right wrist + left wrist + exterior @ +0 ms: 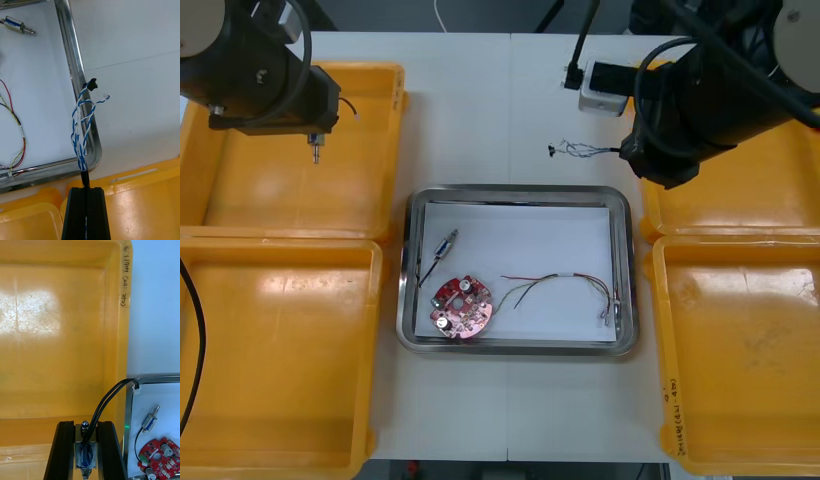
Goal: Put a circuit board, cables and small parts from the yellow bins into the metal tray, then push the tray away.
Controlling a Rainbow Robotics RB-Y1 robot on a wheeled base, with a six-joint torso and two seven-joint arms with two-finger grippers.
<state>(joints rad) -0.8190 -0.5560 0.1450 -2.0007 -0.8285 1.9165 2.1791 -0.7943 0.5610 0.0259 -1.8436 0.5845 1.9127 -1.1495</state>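
Note:
Over the far left yellow bin (290, 190) my left gripper (314, 136) is shut on a small metal part (85, 454) with black leads (108, 397) that curl up between the fingers. My right gripper (626, 150), at the far right bin's inner edge, is shut on a twisted blue and white cable (81, 127), which sticks out over the table (578, 150) just beyond the metal tray (624, 262). In the white-lined tray lie a round red circuit board (462, 306), another small metal part (445, 245) and a red and yellow cable (565, 285).
Two yellow bins stand on each side of the tray; the near left bin (275, 350) and the near right bin (745, 350) look bare. A white box with a black plug (602, 88) sits on the right arm by the gripper.

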